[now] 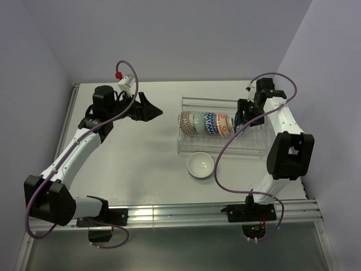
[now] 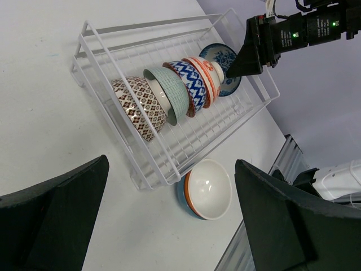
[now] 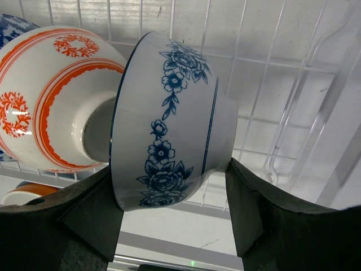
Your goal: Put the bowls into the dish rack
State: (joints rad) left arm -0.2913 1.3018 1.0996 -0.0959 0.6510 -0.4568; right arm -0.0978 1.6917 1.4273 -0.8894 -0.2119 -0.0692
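Nearest, on the surface (image 1: 141, 158) just before the silvery wire dish rack (image 2: 101, 42): white orange-rimmed round bowl (image 2: 208, 189), not yet loaded. Beyond, left jaws spread, empty; right jaws pinching a white blue-flowered ceramic bowl (image 3: 163, 124) on edge inside the rack — released askew, could topple against the orange-ringed white bowl (image 3: 51, 96).

Five bowls (image 2: 169, 95) edgewise in dish rack (image 2: 221, 127)

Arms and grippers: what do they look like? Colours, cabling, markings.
Left arm and right arm: white links, black joints, each trailing a looping purple cable. Left gripper and right gripper: chunky matte-black fingers. Red cap by the left wrist.
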